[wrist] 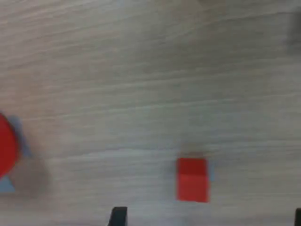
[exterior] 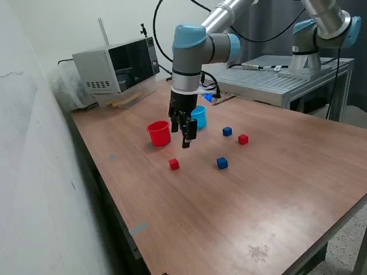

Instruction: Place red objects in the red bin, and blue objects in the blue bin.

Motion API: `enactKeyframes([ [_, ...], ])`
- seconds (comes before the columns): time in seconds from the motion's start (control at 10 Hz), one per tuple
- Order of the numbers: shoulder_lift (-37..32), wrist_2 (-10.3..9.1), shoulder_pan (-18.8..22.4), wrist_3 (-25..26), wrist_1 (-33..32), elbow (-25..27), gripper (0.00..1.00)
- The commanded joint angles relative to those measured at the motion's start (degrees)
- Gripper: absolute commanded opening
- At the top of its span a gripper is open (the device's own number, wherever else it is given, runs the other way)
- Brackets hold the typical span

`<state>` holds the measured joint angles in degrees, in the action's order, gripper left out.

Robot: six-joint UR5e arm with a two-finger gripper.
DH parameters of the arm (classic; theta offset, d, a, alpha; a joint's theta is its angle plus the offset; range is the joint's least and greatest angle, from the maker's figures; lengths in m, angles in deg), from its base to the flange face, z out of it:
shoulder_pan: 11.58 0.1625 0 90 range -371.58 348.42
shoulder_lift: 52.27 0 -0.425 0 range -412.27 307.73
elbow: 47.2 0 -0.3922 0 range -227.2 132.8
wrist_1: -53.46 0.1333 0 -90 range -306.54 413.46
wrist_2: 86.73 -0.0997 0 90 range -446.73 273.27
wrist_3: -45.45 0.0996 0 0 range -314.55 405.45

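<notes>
Four cubes show in the exterior view; the empty pincer hangs spread over a red cube

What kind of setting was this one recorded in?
Most likely a robotics lab: a wooden table holding sorting props, a second robot arm on a metal bench behind, and a microwave in the table's far corner against a bare wall.

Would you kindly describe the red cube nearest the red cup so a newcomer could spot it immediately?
Start at the wooden table and find the red cup beside the robot's hand. Just in front of that cup, toward the table's near edge, sits a small red cube. The other red cube lies farther toward the exterior view's right, beside a blue cube.
</notes>
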<state>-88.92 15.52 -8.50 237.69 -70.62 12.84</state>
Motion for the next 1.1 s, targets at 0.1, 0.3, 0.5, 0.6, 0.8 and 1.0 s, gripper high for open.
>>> enactKeyframes([
  [0.1, -0.1, -0.20, -0.7, 0.2, -0.4, 1.9, 1.00],
  [0.3, -0.3, -0.46, 3.1, 0.2, -0.1, 2.6, 1.00],
  [0.5, -0.4, -2.29, 5.1, 0.2, -0.6, 2.5, 1.00],
  [0.6, -0.3, -3.53, 5.1, 0.3, -0.6, 2.2, 1.00],
  [0.8, 1.7, -3.54, 5.2, 0.2, -0.6, 1.4, 1.00],
  [1.0, 2.4, -3.45, 4.5, 0.2, -0.7, 0.6, 1.00],
])
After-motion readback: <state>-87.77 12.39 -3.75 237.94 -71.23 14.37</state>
